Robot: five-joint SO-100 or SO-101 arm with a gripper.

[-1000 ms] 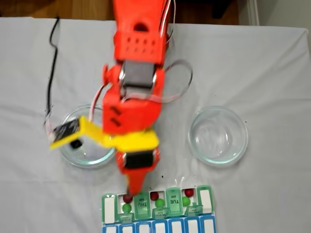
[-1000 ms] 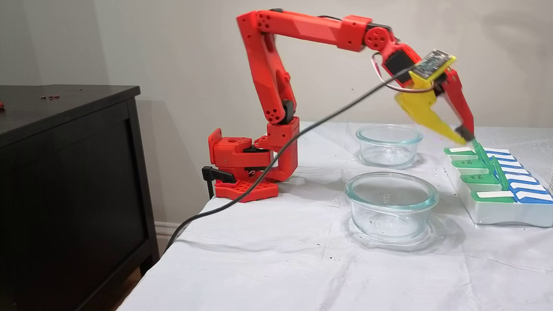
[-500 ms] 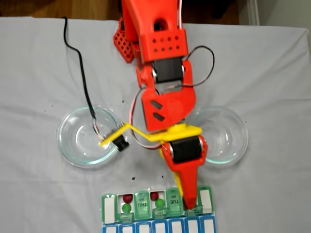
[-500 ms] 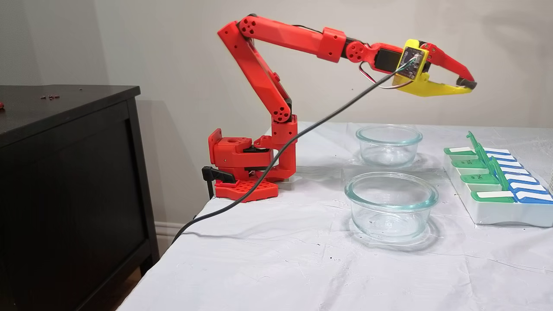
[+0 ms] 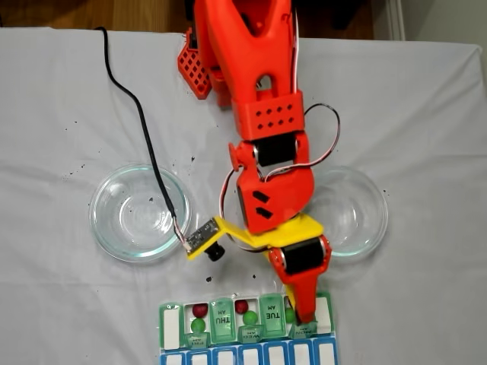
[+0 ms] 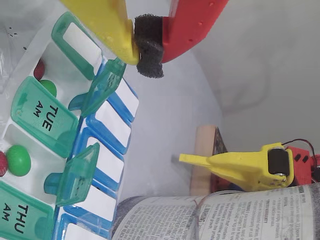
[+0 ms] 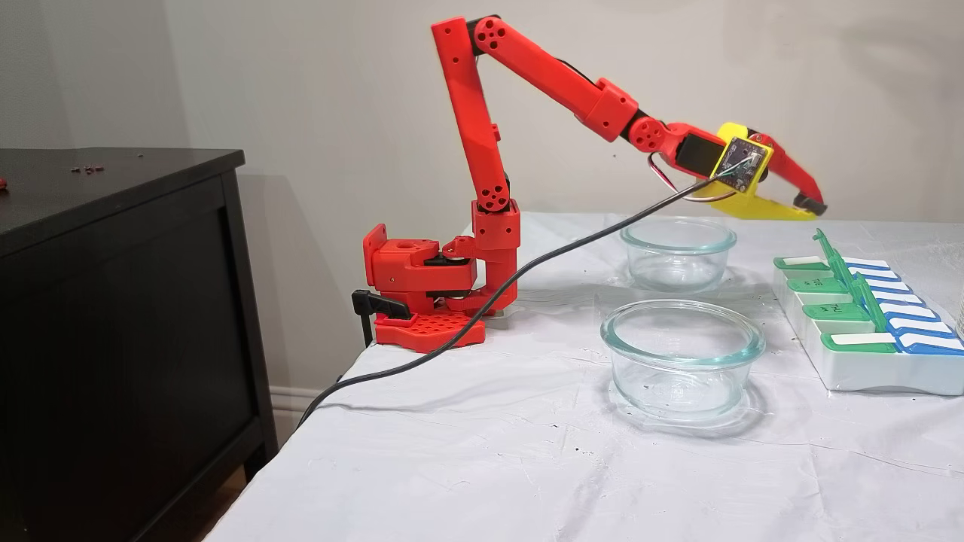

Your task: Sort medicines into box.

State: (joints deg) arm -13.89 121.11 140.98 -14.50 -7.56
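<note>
The box (image 5: 221, 323) lies at the table's near edge in a fixed view, with three green lids standing up. Its open compartments hold the medicines: a dark red ball (image 5: 200, 310) over a green ball (image 5: 198, 325), and another red ball (image 5: 242, 306) over a green one (image 5: 249, 317). A third green ball (image 5: 289, 315) peeks out beside my gripper (image 5: 306, 318). The gripper hovers shut above the box's right end (image 7: 866, 373), holding nothing (image 7: 819, 207). In the wrist view its yellow and red fingers meet on their black foam pad (image 6: 149, 42), above the box (image 6: 42, 117) and a green ball (image 6: 18, 160).
Two clear glass bowls (image 5: 137, 213) (image 5: 351, 209) stand either side of the arm, between its base and the box. A black cable (image 5: 141, 129) trails across the left bowl. A black cabinet (image 7: 113, 301) stands off the table's left side. A yellow and red part (image 6: 250, 167) shows past the box.
The gripper left the box's left compartments, rose high, swung to the right end, and has now come down closer to the box. It stayed shut.
</note>
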